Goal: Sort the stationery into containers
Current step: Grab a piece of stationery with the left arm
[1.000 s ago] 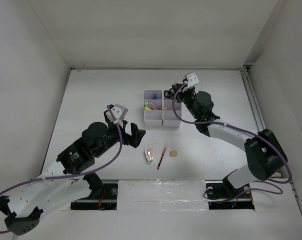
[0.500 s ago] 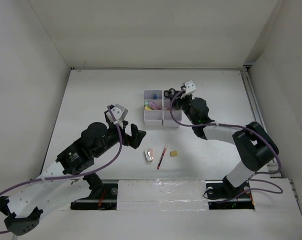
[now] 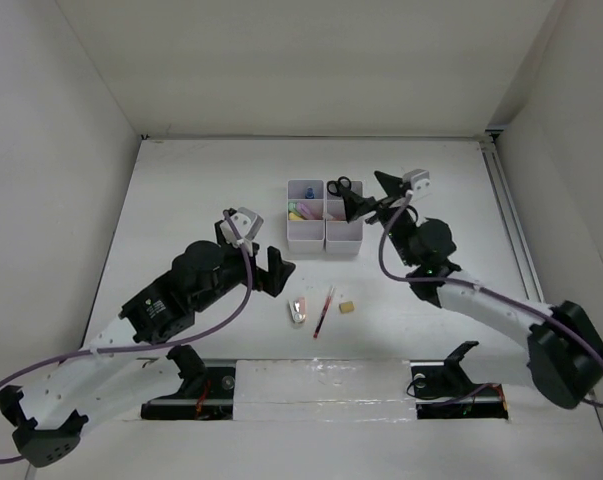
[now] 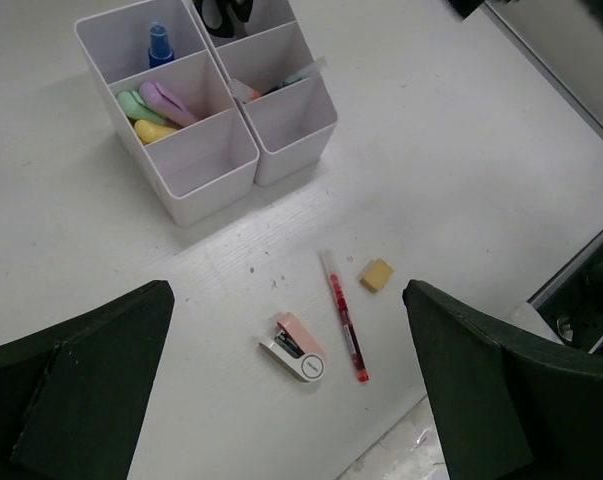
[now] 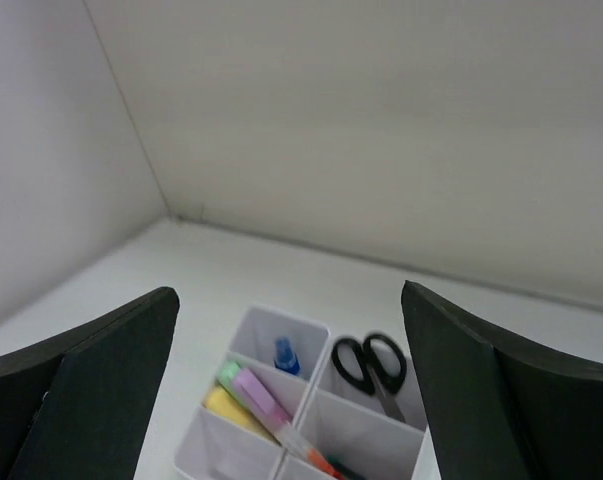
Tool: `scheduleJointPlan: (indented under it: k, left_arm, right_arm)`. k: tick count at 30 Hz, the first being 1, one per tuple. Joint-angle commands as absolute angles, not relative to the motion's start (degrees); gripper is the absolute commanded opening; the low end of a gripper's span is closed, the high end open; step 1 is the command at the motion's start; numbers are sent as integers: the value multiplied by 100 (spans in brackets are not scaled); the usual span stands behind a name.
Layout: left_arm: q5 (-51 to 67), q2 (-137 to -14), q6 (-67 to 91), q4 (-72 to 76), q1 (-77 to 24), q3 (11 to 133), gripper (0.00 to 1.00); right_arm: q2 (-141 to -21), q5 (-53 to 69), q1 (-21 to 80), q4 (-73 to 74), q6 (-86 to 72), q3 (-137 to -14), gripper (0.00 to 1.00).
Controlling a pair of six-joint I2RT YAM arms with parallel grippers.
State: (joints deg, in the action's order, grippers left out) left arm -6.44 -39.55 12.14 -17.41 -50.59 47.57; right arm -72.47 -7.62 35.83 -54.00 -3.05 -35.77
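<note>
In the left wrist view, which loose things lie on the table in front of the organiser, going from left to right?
pink stapler -> red pen -> tan eraser

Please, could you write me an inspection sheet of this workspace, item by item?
Surface: white table, no spills seen.
Job's things: white organiser holds scissors, blue-capped tube, markers; pink stapler, red pen, tan eraser lie loose on the table.
Clutter: nothing seen.
Pincers: left pincer open, facing the loose items; right pincer open, by the organiser.
Cables: purple cables run along both arms.
Surroundings: white walls on three sides.
</note>
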Motion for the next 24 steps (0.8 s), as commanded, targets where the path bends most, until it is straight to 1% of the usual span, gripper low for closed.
scheduleJointPlan:
  k: [1,3,5,7,8,10,11,12,13,15,19,24]
  left_arm:
    - [-248,-4191,1239,-1564,-5062,4798,100]
    - [-1,-4726,1309,-1564,-5062,4956,100]
    - [227,-5296,1371,-1626,-5062,5088,100]
    - [289,-5597,1511,-1626,-5115,5203,100]
    - [290,-5712,1564,-1626,-5115,5203,100]
    - [-59,-6028,1906,-1687,-5447,5203,100]
    - [-514,-6134,2038,-1687,-5684,5151,100]
    - [-806,-6439,2178,-1757,-6217,5150,100]
    - [-1096,-6608,2580,-1984,-6440,5237,100]
    - [-1492,-6881,2899,-2092,-6714,5238,100]
    - [-1494,-7346,3242,-1995,-7057,5107,100]
    - [-1494,-7751,3498,-1802,-7128,5054,100]
  right_arm:
    - [-6313,-1300,3727,-5058,-518,-3621,99]
    - [-5891,-1555,3779,-4617,-614,-3691,100]
    - [-5293,-1556,3779,-4003,-746,-3753,100]
    - [-4819,-1661,3779,-3483,-860,-3945,100]
    - [-4695,-1661,3832,-2871,-1070,-4033,100]
    - [-4501,-1661,3832,-2349,-1256,-4165,100]
    - [-4352,-1661,3893,-2138,-1387,-4236,100]
    - [-4281,-1661,3894,-1831,-1441,-4236,100]
    - [-4219,-1661,3946,-1715,-1441,-4236,100]
    - [-4035,-1661,3946,-1504,-1555,-4236,100]
    - [-3710,-1529,3999,-1354,-1687,-4044,100]
    - [-3463,-1327,3999,-1354,-1740,-3824,100]
